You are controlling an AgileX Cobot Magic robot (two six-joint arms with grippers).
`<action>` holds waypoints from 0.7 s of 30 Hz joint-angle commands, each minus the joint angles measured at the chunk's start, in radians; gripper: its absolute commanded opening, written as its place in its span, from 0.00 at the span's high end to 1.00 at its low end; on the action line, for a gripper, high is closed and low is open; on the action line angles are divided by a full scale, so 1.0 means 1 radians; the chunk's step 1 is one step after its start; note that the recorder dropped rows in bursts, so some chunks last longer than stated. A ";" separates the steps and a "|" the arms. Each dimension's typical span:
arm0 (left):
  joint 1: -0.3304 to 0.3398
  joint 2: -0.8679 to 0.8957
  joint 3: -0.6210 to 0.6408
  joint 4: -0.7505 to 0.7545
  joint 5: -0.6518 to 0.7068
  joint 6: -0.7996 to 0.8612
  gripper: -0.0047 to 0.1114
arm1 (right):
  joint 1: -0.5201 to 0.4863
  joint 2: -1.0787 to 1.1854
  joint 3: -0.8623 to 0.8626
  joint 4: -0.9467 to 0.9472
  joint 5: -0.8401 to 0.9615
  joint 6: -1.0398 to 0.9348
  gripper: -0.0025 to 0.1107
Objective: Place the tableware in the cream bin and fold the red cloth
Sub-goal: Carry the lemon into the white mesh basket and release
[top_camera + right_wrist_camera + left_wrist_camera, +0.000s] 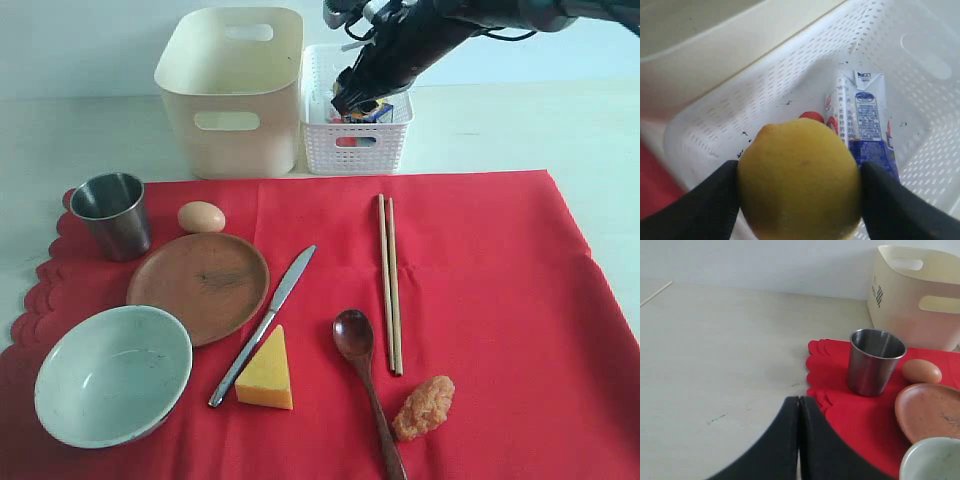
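**Right claw**: spread wide and pinching a lemon, one dark pad against each side of the fruit. It hangs over the white lattice basket.

- Directly under this claw: a milk carton lies on the basket floor. A small red object sits half hidden beside it.
- Next out from the claw: the cream bin stands upright on the table, just beside the basket.
- Farther from the claw: the red cloth is spread flat and unfolded, and all the tableware lies on it, outside the bin.
  - Chopsticks: a parallel pair, the tableware nearest this claw.
  - Metal knife: lies at a slant beyond the chopsticks, with a cheese wedge just beside its handle.
  - Dark wooden spoon: lies bowl-up, with an orange crumbed morsel near its handle.

**Left claw**: pressed together with nothing between the fingers. It sits over bare table, just off the cloth's scalloped edge.

- Nearest this claw: the steel cup stands upright on the cloth by the scallops.
- Close by, to one side: the pale green-white bowl sits just beside the round brown plate.
- Beyond the cup: an egg rests just beside the plate's rim.
- Farthest from this claw: the cream bin, past the cloth's edge.
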 commanded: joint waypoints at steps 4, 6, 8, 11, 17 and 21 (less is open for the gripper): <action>0.000 -0.006 0.003 0.003 -0.007 -0.003 0.96 | 0.001 0.080 -0.085 0.004 -0.020 0.021 0.98; 0.000 -0.006 0.003 0.003 -0.007 -0.003 0.96 | 0.001 0.089 -0.087 0.004 -0.018 0.021 0.98; 0.000 -0.006 0.003 0.003 -0.007 -0.003 0.96 | 0.001 0.094 -0.087 -0.003 -0.018 0.021 0.94; 0.000 -0.006 0.003 0.003 -0.007 -0.003 0.96 | 0.001 0.094 -0.087 -0.003 -0.018 0.021 0.83; 0.000 -0.006 0.003 0.003 -0.007 -0.003 0.96 | 0.001 0.094 -0.087 -0.003 0.001 0.021 0.50; 0.000 -0.006 0.003 0.003 -0.007 -0.003 0.96 | 0.001 0.092 -0.087 -0.003 0.001 0.021 0.39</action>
